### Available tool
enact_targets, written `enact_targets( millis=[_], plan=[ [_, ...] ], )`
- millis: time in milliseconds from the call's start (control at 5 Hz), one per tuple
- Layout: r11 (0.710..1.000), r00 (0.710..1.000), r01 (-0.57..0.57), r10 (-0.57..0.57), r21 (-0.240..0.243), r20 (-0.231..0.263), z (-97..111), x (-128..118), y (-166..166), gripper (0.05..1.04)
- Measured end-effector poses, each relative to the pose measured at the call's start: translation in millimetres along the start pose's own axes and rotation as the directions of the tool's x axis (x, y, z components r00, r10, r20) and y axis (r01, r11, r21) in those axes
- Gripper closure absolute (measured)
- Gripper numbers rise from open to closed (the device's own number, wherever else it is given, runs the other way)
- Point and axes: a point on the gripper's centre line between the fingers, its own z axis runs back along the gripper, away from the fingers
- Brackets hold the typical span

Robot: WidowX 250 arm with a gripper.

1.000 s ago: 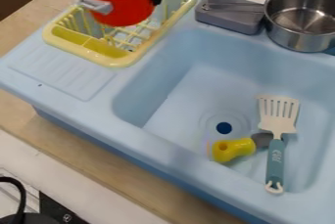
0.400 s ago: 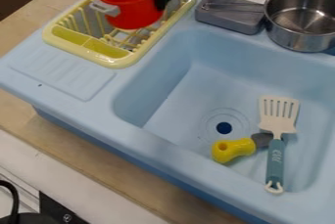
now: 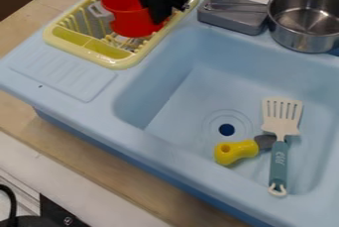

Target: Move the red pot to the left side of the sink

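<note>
Above the yellow dish rack (image 3: 116,62), at the upper left, is the red pot (image 3: 124,13), tilted, with a light grey handle on its left side. The black gripper (image 3: 157,15) is at the pot's right side, its fingers closed on the pot's wall. Part of the pot's right side is hidden behind the gripper. The blue sink (image 3: 198,92) lies to the right and below the rack.
In the basin are a spatula (image 3: 279,137) and a yellow toy piece (image 3: 236,152) with a grey end. A grey faucet (image 3: 232,13) stands behind the basin, beside a metal pot (image 3: 306,20) at the back right. A ribbed drainboard (image 3: 63,72) lies in front of the rack.
The gripper and the red pot have moved down over the rack. In the latest part of this motion they moved lower in the view, and the pot's tilt changed.
</note>
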Motion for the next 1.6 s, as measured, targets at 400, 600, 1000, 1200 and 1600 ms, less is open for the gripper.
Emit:
enact_targets(
  millis=[400,600,1000,1200,1600],
  plan=[
    [0.996,0.998,0.053,-0.052,-0.065,0.022,3.0,-9.3,11.7,1.028],
    [0.992,0.993,0.120,-0.121,-0.034,-0.008,3.3,-9.6,11.8,1.028],
    [0.985,0.985,0.170,-0.171,-0.027,-0.037,-5.7,-12.6,18.5,1.028],
    [0.979,0.979,0.201,-0.201,-0.042,-0.017,-10.9,-10.1,16.6,1.028],
    [0.980,0.981,0.189,-0.190,-0.056,-0.029,-16.0,-15.2,22.7,0.860]
  ],
)
